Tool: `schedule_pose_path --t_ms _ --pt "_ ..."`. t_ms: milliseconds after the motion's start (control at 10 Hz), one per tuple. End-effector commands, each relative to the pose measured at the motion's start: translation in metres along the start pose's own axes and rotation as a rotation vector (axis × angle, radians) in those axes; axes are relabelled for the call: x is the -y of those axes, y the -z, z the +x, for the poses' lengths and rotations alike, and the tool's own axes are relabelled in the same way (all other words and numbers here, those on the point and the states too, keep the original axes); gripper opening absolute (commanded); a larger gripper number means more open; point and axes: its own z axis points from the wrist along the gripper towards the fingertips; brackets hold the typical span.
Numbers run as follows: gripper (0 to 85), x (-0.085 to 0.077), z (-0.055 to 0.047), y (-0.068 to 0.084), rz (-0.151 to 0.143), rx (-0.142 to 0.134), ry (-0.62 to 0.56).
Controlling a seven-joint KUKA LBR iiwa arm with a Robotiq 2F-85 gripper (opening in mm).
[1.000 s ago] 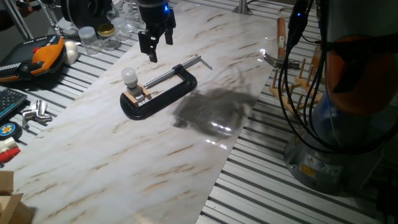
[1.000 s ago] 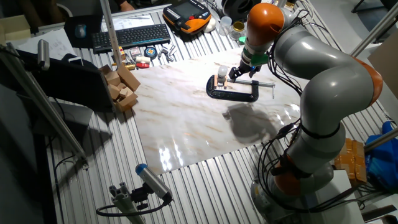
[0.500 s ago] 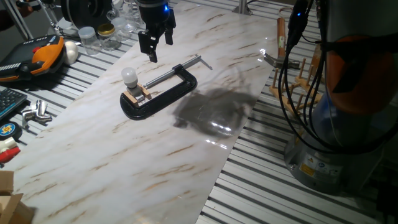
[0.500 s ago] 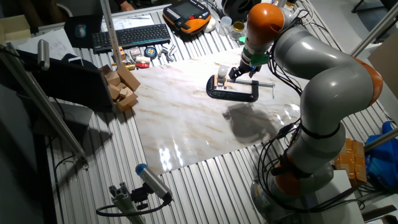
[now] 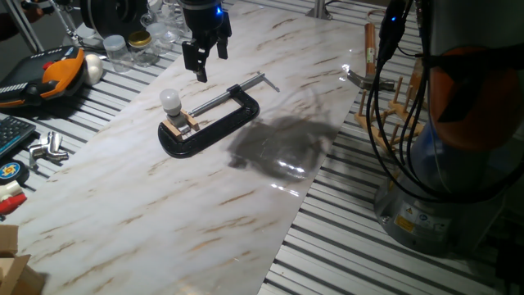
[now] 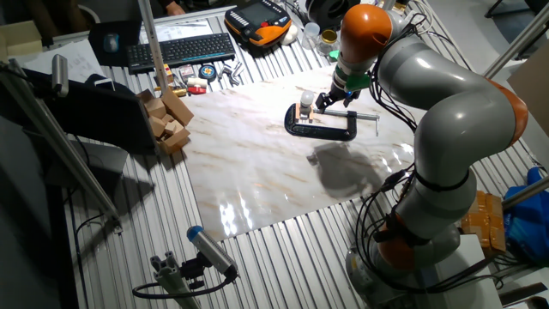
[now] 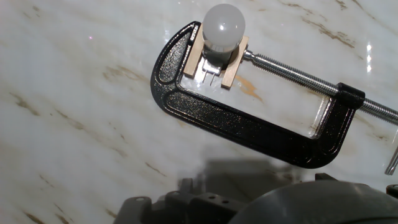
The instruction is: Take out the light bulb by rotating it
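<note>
The light bulb (image 5: 169, 101) (image 6: 306, 97) (image 7: 224, 25) is small, frosted white and round. It stands upright in a tan wooden socket block (image 5: 179, 124) (image 7: 231, 71). A black C-clamp (image 5: 213, 131) (image 6: 326, 130) (image 7: 249, 130) lying on the marble board pinches that block. My gripper (image 5: 211, 65) (image 6: 326, 99) hangs above the clamp's screw, up and to the right of the bulb and apart from it. Its fingers stand open with nothing between them. In the hand view the bulb sits at the top centre and the dark gripper fingers show along the bottom edge.
An orange teach pendant (image 5: 57, 70), a white egg-shaped object (image 5: 94, 67) and glass jars (image 5: 123, 49) lie beyond the board's far left edge. Metal brackets (image 5: 49, 147) rest at the left. A wooden rack (image 5: 393, 90) with cables stands at the right. Wooden blocks (image 6: 167, 116) lie beside the board.
</note>
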Motion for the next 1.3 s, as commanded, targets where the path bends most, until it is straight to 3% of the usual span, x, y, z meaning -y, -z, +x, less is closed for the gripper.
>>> schedule_pose_path --t_ms 0,300,600,1200 --pt "0.0 0.0 0.0 0.0 0.042 -0.064 0.032" --pt "0.0 -0.004 0.001 0.009 0.054 -0.071 0.028" --pt "0.0 -0.003 0.0 0.007 0.053 -0.064 0.03" --pt "0.0 0.002 -0.01 -0.009 0.049 -0.04 0.0"
